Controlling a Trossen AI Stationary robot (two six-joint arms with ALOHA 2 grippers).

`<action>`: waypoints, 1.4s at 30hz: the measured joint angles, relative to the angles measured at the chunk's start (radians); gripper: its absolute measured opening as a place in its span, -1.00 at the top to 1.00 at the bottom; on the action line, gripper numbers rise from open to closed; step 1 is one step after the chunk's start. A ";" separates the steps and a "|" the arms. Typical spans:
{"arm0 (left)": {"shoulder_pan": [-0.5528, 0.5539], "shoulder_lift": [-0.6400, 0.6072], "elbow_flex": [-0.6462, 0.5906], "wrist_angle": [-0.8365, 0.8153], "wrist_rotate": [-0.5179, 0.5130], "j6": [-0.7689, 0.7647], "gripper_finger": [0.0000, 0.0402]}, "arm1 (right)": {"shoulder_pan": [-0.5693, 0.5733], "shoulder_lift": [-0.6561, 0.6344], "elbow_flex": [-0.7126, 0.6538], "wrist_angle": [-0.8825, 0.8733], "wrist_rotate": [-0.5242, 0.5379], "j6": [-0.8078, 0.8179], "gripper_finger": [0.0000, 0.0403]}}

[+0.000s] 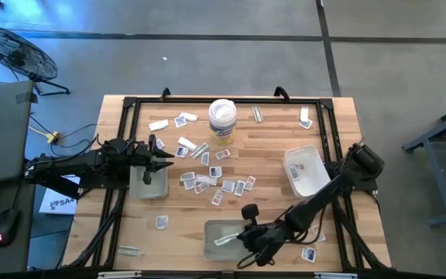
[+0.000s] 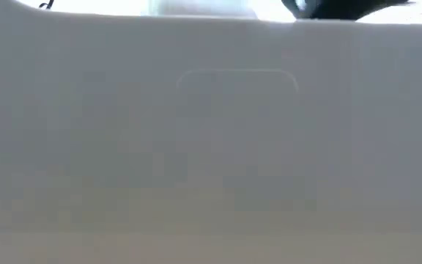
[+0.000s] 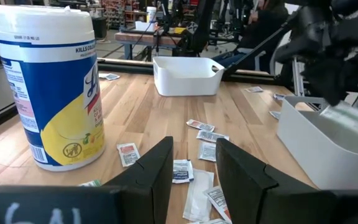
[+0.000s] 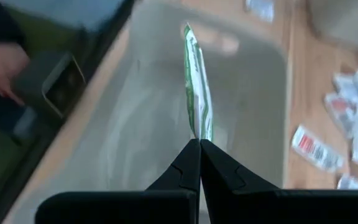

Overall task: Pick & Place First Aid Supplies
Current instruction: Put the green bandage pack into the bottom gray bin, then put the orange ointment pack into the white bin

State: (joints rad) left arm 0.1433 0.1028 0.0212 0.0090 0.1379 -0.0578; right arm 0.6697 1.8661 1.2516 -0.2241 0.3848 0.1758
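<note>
The first aid supplies point(image 1: 215, 182) lie scattered over the middle of the wooden table as small white packets, which also show in the left wrist view point(image 3: 207, 134). My right gripper point(image 1: 238, 238) is over the translucent tray point(image 1: 210, 252) at the near edge, shut on a narrow pale strip wrapper with green print point(image 4: 196, 81). My left gripper point(image 3: 193, 165) is open and hovers at the table's left point(image 1: 167, 155), well above a tray, touching nothing. The low view shows only a grey tray wall. My right gripper point(image 4: 200, 144) pinches the strip wrapper by one end point(image 4: 199, 132) between its two fingertips. The fingers come from the table's right, slanting down, in line with the strip. The strip sticks out ahead of them over the tray's floor point(image 4: 247, 124); whether its far end rests there, I cannot tell.
A white tub with a blue and yellow label point(image 1: 222, 122) stands at the far middle. A second tray point(image 1: 149, 186) sits under my left arm and a third point(image 1: 304, 170) on the right. What looks like a person's hand point(image 4: 2, 68) shows beyond the near edge.
</note>
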 joint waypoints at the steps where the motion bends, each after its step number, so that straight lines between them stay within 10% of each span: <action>1: 0.000 0.000 0.000 0.000 0.000 0.000 0.40 | 0.000 0.009 0.016 -0.045 0.002 0.018 1.00; 28: 0.000 0.000 0.000 0.000 0.000 0.000 0.40 | -0.032 0.026 0.127 -0.203 0.097 0.068 0.41; 36: 0.000 0.000 0.000 0.000 0.000 0.000 0.40 | -0.223 0.025 0.128 -0.152 0.126 0.051 0.41; 42: 0.000 0.000 0.000 0.000 0.000 0.000 0.40 | -0.451 0.037 0.128 -0.105 -0.055 -0.038 0.41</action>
State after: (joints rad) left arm 0.1436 0.1026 0.0213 0.0090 0.1377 -0.0574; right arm 0.2188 1.9034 1.3800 -0.3290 0.3295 0.1375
